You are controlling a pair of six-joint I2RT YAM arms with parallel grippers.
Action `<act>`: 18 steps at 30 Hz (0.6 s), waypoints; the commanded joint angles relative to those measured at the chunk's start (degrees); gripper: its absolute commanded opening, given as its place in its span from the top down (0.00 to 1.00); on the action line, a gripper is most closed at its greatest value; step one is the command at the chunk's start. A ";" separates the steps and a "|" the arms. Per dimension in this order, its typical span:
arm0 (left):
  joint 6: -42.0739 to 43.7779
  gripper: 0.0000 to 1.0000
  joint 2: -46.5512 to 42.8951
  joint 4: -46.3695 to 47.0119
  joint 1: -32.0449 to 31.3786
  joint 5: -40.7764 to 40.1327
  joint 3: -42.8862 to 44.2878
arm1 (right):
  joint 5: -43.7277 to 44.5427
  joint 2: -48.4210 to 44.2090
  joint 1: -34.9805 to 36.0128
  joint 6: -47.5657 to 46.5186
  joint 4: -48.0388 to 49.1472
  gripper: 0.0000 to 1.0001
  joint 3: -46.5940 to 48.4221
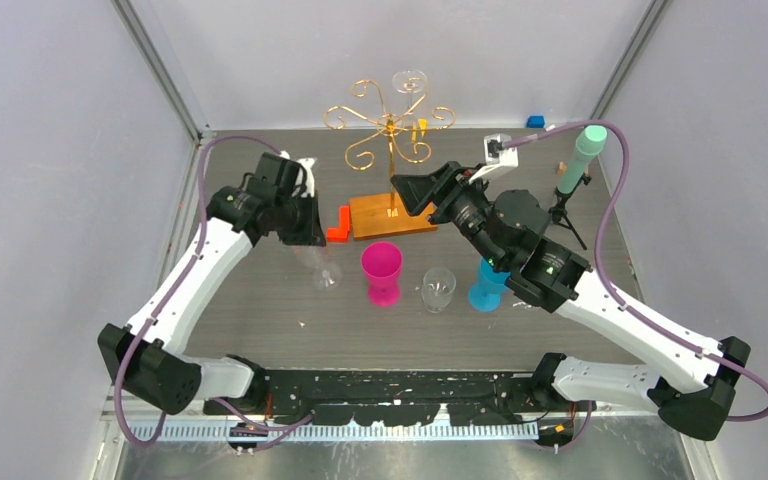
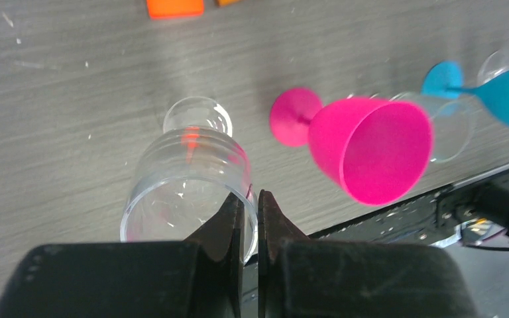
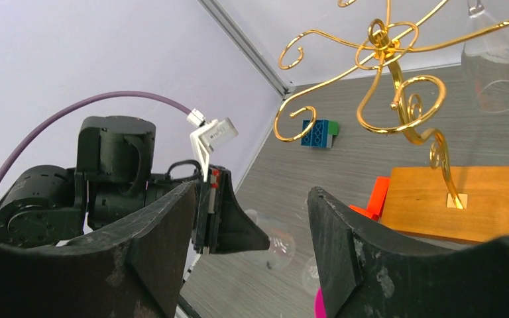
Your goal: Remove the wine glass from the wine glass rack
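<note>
The left gripper (image 2: 253, 202) is holding a clear glass by its rim above the bench (image 2: 73, 99), jaws shut. The right gripper (image 3: 252, 195) is facing the wine glass rack (image 3: 380, 41), jaws wide and empty. The wine glass (image 3: 494, 66) is hanging bowl-down from a far scroll arm, so the reach should be clearing the nearer curls, then sliding the stem outward.
</note>
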 commanded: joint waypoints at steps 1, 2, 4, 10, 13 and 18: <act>1.22 1.00 -2.30 -1.00 -3.31 -4.26 -1.98 | 2.61 -1.81 -0.28 1.87 -0.16 0.33 -0.68; 0.92 1.00 -2.57 -1.04 -4.10 -4.78 -2.54 | 2.97 -1.95 -0.32 2.05 -0.16 0.33 -0.84; 0.05 1.00 -3.03 -0.14 -5.58 -5.49 -3.98 | 3.34 -2.07 -0.33 2.60 -0.20 0.33 -1.25; -2.19 1.00 -3.77 3.54 -9.98 -8.32 -7.61 | 4.23 -2.46 -0.36 3.67 -0.82 0.33 -1.78; -3.05 1.00 -3.80 4.58 -11.92 -10.73 -8.32 | 4.46 -2.65 -0.41 3.97 -1.01 0.34 -1.70; -3.75 1.00 -4.05 8.45 -13.56 -12.07 -10.37 | 5.39 -3.02 -0.46 4.89 -1.04 0.34 -2.32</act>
